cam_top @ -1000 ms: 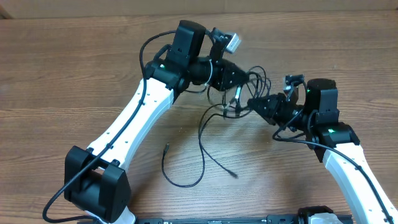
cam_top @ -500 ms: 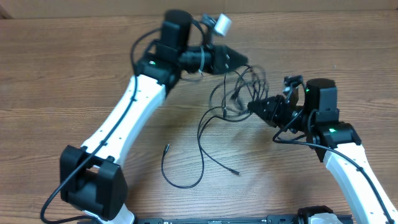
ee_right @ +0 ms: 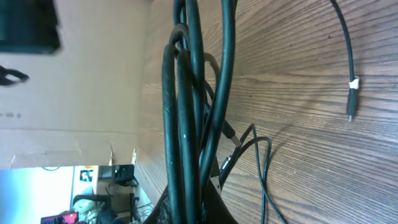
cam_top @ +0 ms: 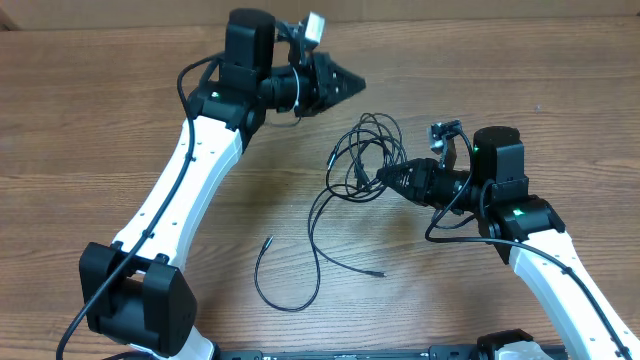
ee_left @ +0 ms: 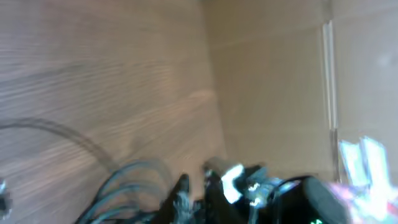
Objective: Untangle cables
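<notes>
The cables are thin black cords bunched in loops at mid-table, with long tails trailing toward the front. My right gripper is shut on the bunch's right side. In the right wrist view several strands run up out of the shut gripper. My left gripper hangs up and to the left of the bunch, apart from it and holding nothing. The blurred left wrist view shows its gripper with a narrow gap between the dark tips and the cables low at the left.
Two loose plug ends lie on the wooden table, one at front left and one at front centre. A banded plug shows in the right wrist view. A cardboard wall stands behind the table.
My left arm has swung up and to the left, and the cables have dropped out of its gripper. The right gripper has shifted slightly left with the bunch.
</notes>
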`<control>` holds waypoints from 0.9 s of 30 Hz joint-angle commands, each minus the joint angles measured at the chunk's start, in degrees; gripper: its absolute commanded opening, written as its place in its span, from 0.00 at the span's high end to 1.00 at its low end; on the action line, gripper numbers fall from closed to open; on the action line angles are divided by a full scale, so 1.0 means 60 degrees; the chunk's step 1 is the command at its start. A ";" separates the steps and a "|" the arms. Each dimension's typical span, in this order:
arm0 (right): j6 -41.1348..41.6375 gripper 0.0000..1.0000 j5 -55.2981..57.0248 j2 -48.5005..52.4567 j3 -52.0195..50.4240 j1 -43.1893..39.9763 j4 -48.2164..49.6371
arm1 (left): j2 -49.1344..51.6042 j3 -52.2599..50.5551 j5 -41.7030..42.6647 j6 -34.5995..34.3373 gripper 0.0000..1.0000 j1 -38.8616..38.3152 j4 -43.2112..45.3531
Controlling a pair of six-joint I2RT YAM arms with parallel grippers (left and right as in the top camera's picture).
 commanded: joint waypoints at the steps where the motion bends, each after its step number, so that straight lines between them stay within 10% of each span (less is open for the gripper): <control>1: -0.0124 0.96 -0.0244 -0.0025 0.0015 0.0051 0.0113 | -0.0270 0.0175 -0.0171 0.2328 0.80 -0.0062 -0.1104; 19: -0.0080 0.96 -0.0248 -0.0025 0.0015 0.0051 0.0219 | -0.0044 0.0168 -0.4568 0.6033 0.46 -0.1224 -0.3045; 23: -0.0080 0.96 -0.0251 -0.0025 0.0015 0.0051 0.0215 | 0.0346 0.0168 -0.4528 0.6138 0.49 -0.1577 -0.2973; 27: -0.0080 0.96 -0.0251 -0.0025 0.0015 0.0051 0.0215 | 0.0514 0.0168 -0.4226 0.6135 0.76 -0.1628 -0.2830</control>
